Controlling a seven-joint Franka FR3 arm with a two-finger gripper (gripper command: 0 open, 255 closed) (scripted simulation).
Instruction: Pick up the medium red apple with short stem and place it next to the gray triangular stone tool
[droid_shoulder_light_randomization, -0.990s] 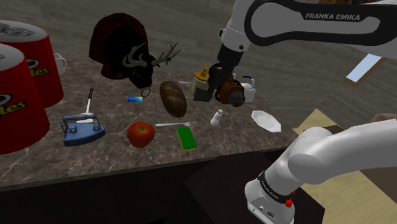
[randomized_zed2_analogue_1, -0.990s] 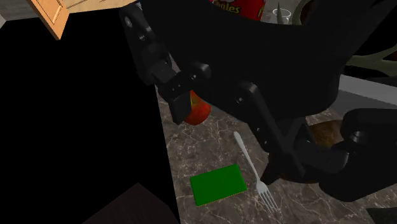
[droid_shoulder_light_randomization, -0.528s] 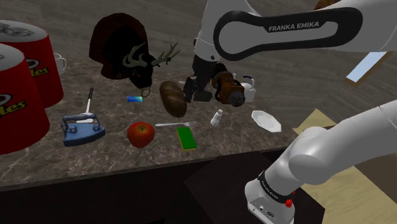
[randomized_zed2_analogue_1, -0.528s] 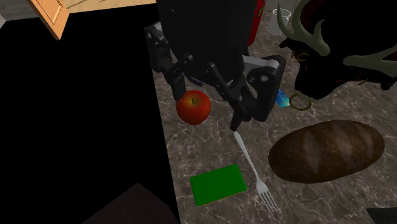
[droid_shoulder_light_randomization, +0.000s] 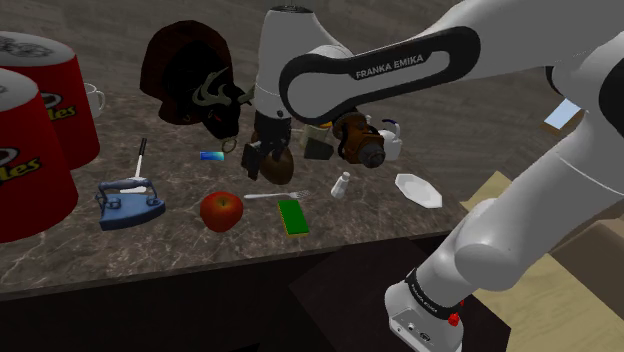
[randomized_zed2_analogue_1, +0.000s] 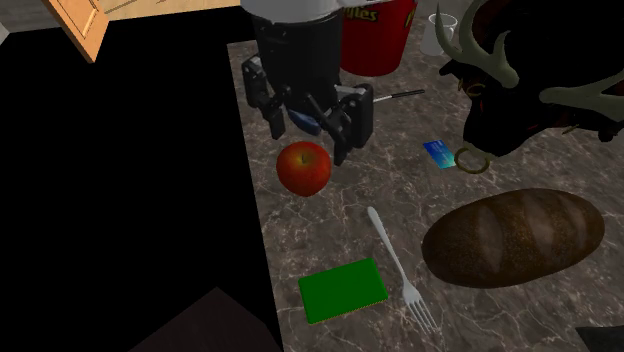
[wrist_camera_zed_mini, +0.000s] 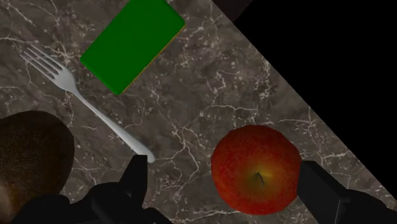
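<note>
The red apple (droid_shoulder_light_randomization: 222, 210) with a short stem lies on the dark marble counter near its front edge; I also see the apple (randomized_zed2_analogue_1: 304, 168) from the second exterior view. My black gripper (droid_shoulder_light_randomization: 262, 162) hangs open above the counter, over the apple (wrist_camera_zed_mini: 256, 169), which sits below and between the spread fingers without touching them. In the second exterior view the gripper (randomized_zed2_analogue_1: 308, 138) hovers just above the apple. A gray angular piece (droid_shoulder_light_randomization: 418, 189), probably the stone tool, lies behind and right of the loaf in the shoulder view.
A fork (droid_shoulder_light_randomization: 272, 195) and a green card (droid_shoulder_light_randomization: 292, 215) lie beside the apple, a brown loaf (randomized_zed2_analogue_1: 512, 237) behind them. An antlered dark skull (droid_shoulder_light_randomization: 195, 85), red cans (droid_shoulder_light_randomization: 30, 130), a blue iron (droid_shoulder_light_randomization: 130, 200) and a small shaker (droid_shoulder_light_randomization: 342, 185) stand around. The counter edge (randomized_zed2_analogue_1: 250, 200) borders a black area.
The arm has swung toward the shoulder view's left, from above the jugs past the loaf. The open gripper now hangs over the apple. The apple has not moved.
</note>
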